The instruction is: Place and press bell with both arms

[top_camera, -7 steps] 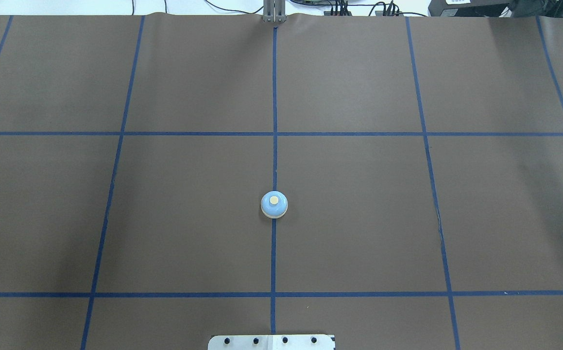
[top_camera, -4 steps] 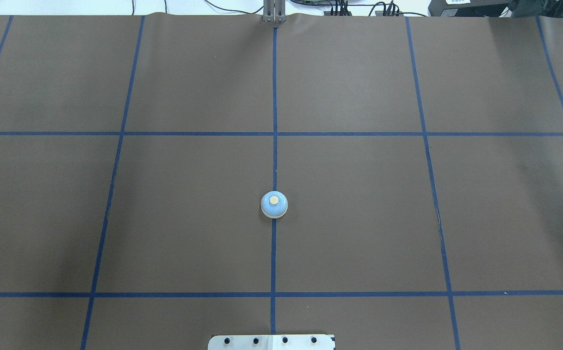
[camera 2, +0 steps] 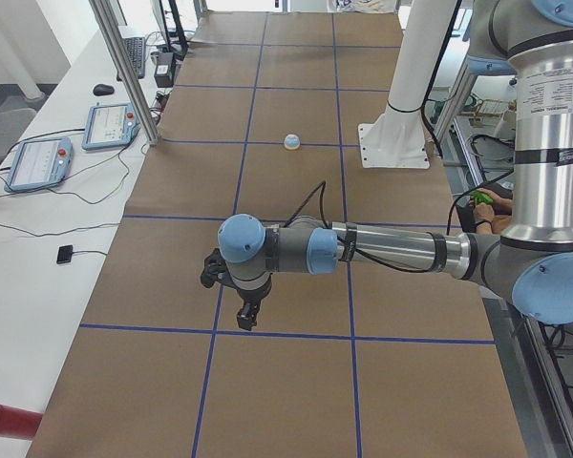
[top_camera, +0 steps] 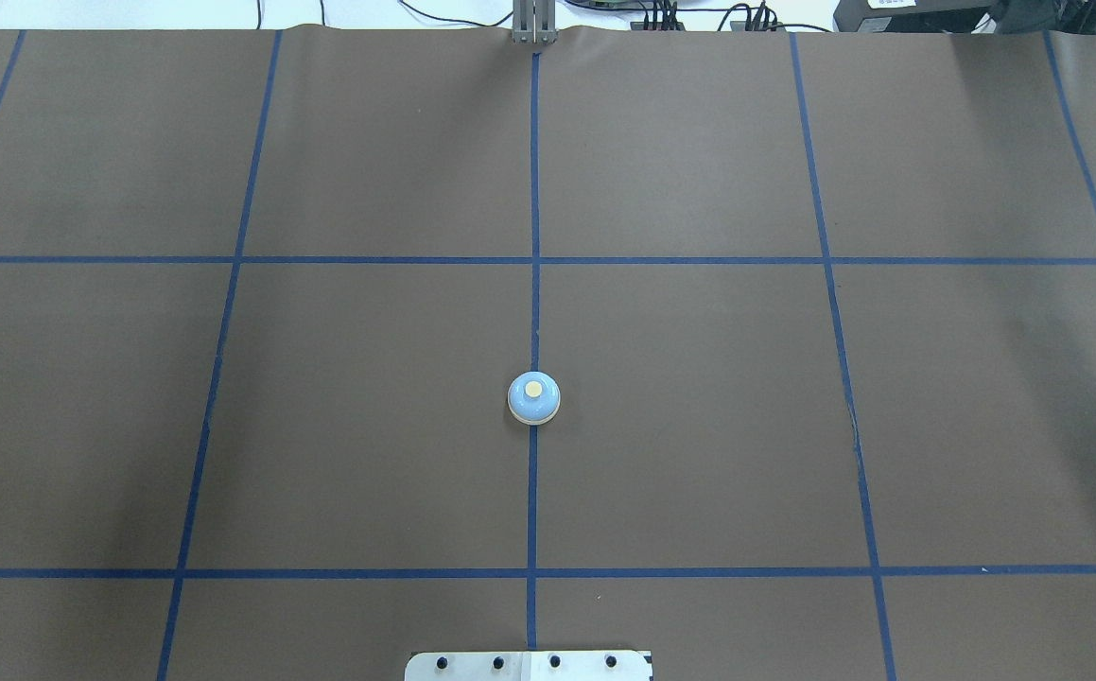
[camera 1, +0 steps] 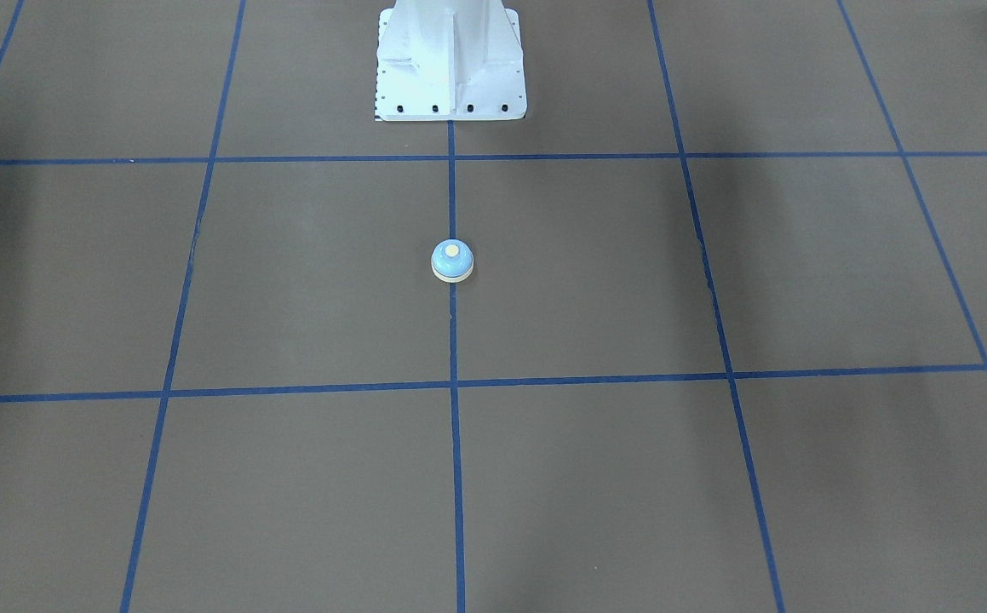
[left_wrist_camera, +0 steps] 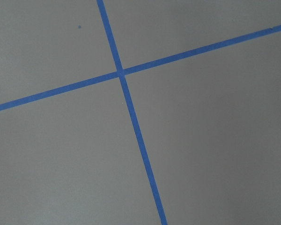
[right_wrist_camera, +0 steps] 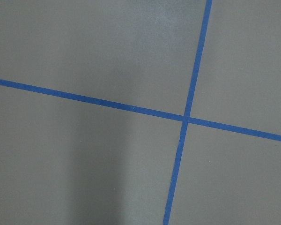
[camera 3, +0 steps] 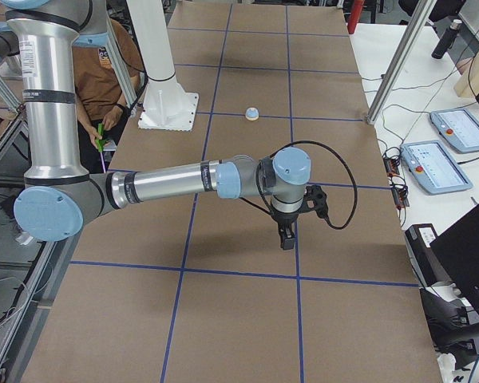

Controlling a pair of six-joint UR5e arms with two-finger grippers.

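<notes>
The small glossy bell [top_camera: 534, 398], a light-blue dome with a cream button and base ring, sits on the middle tape line of the matte brown surface [top_camera: 699, 426]. The left gripper [camera 2: 247, 313] and right gripper [camera 3: 287, 238] hang well apart from it, holding nothing. I cannot tell whether either is released or clenched.

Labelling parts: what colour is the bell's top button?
Cream button on the light-blue bell; clearest in the overhead exterior view.
</notes>
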